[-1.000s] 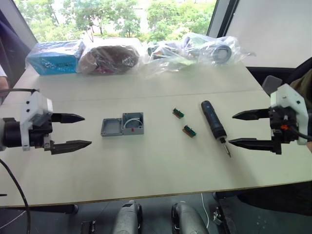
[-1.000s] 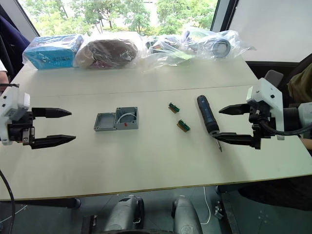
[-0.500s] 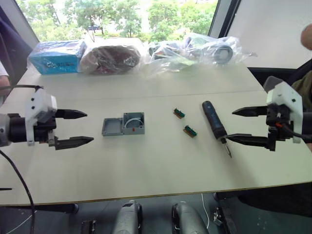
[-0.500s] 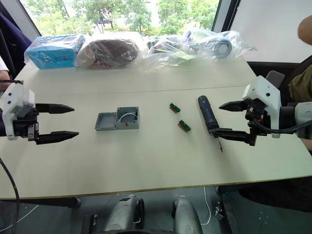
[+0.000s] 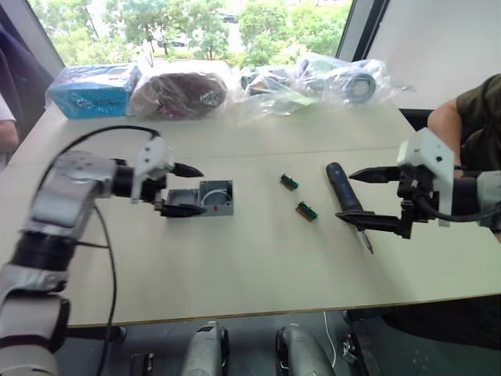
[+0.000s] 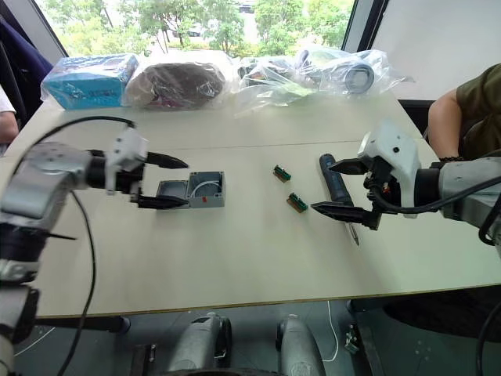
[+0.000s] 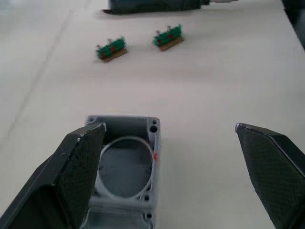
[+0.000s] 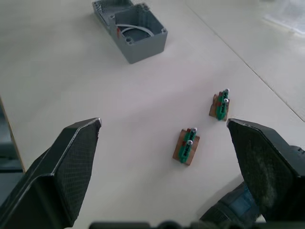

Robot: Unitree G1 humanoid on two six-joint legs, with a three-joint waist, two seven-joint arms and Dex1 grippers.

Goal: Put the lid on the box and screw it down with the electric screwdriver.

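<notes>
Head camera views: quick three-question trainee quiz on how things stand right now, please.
1. True or false: the lid is already on the box.
2. Which gripper brackets the electric screwdriver? A) left gripper B) right gripper
3. How many small green parts lie between box and screwdriver?

Key: 1 false, it lies beside the box, touching it. 2 B, open, not gripping. 3 two.
</notes>
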